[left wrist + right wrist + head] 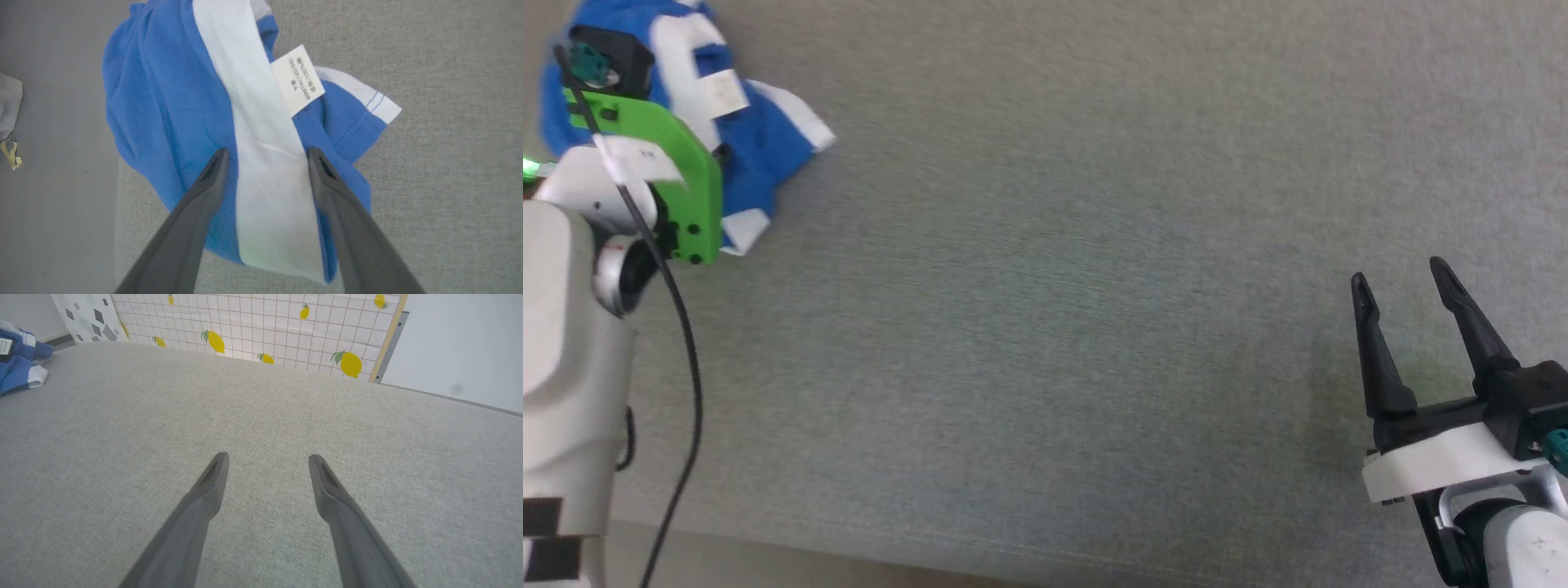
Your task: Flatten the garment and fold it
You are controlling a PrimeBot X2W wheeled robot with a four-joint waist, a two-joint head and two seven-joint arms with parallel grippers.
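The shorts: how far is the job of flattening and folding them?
Nothing looks done: the shorts lie crumpled at the edge of the grey surface. In hand: the open left pincer hangs over their white stripe, gripping nothing; the open right pincer is far off. Flattening and folding remain.

One blue garment [163,102], one tag [298,79], two pincers [267,150] [1399,273]

Grey cloth surface [1045,327] lies bare from my right gripper [1398,273] across to the garment [760,155], heaped at its left edge beneath my left gripper [265,153]. Lemon-print panel [261,326] blocks beyond.
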